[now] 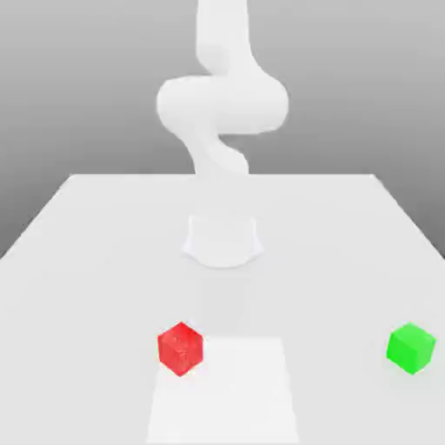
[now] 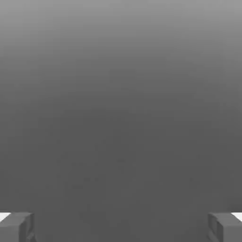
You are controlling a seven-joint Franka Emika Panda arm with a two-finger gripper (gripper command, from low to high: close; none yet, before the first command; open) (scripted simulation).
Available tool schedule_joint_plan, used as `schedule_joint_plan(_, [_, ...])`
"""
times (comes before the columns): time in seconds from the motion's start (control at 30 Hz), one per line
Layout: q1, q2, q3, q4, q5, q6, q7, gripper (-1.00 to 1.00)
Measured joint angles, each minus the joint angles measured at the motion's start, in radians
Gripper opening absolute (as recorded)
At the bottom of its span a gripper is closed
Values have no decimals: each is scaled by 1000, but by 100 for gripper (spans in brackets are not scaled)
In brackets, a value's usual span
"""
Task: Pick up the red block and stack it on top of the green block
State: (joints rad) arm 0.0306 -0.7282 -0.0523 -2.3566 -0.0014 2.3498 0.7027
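Seen in the exterior view, going from that view's left to its right: white table (image 1: 104,243) spreading across the lower part under a plain grey backdrop. Left of centre and toward the near edge, the red block (image 1: 181,348), resting flat on the table with one corner turned toward the camera, touching nothing, on the far left corner of a slightly brighter square patch (image 1: 224,389) on the surface. In the middle, farther back, the white arm (image 1: 222,104), rising from a round base (image 1: 222,241) on the table and bending through a thick elbow up out of the top edge; well apart from both cubes. Far over on the right, the green block (image 1: 410,348), also sitting on the table, about level with the red one and well apart from it. In the hand view, the gripper (image 2: 121,227) spread wide, grey fingertips (image 2: 16,227) standing at opposite edges with nothing between them but blank grey.
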Motion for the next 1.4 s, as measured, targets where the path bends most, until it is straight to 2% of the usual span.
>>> schedule_joint_plan(0.33, [116,345,-206,-254,1,230,-460,0])
schedule_joint_plan(0.6, [143,651,-307,-471,-37,436,-833,0])
schedule_joint_plan(0.7, [146,730,-303,-481,8,498,-904,0])
schedule_joint_plan(0.8, [135,806,-269,-471,101,557,-976,0])
schedule_joint_plan(0.97, [27,933,-122,-452,261,659,-1093,0])
schedule_joint_plan(1.0, [8,950,-99,-450,278,673,-1104,-100])
schedule_joint_plan(1.23, [5,950,-96,-450,276,671,-1103,-100])
schedule_joint_plan(1.4, [64,838,-194,-466,124,583,-994,-100])
